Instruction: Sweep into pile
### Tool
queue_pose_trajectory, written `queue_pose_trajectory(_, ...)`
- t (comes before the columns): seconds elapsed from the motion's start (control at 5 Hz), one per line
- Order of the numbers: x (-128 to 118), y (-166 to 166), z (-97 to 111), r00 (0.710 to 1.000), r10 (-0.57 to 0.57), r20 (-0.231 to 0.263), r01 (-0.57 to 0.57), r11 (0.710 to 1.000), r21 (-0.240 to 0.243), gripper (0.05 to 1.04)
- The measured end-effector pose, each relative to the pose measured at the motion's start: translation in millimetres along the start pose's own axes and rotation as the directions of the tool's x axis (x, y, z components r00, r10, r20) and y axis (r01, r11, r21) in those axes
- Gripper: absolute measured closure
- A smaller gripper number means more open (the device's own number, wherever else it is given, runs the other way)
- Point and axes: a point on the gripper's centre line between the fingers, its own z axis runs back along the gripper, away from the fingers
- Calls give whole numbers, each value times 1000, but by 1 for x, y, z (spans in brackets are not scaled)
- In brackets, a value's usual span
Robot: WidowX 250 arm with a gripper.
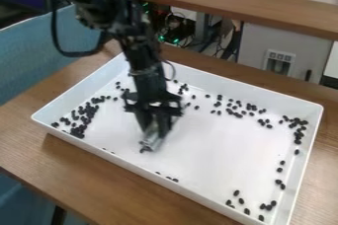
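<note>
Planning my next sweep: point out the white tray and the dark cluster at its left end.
White tray (244, 90), camera view: inner face of far wall.
Dark cluster (78, 131), camera view: lower end.

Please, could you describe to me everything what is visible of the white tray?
The white tray is large, rectangular and shallow, with a smooth floor, low raised walls and rounded corners; it looks like plastic. It lies flat on the brown wooden table, turned at a slant to the camera. Small black beans lie scattered on its floor, mostly near the walls, densest toward the left end. The black gripper hangs over its left half; whether it touches the floor is unclear.
</note>
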Motion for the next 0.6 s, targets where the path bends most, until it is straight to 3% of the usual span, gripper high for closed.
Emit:
queue_pose_trajectory(0.2,-1,46,7,999,45,-14,-44,998,44,703)
queue_pose_trajectory(0.6,-18,105,19,989,148,-27,-146,987,59,703)
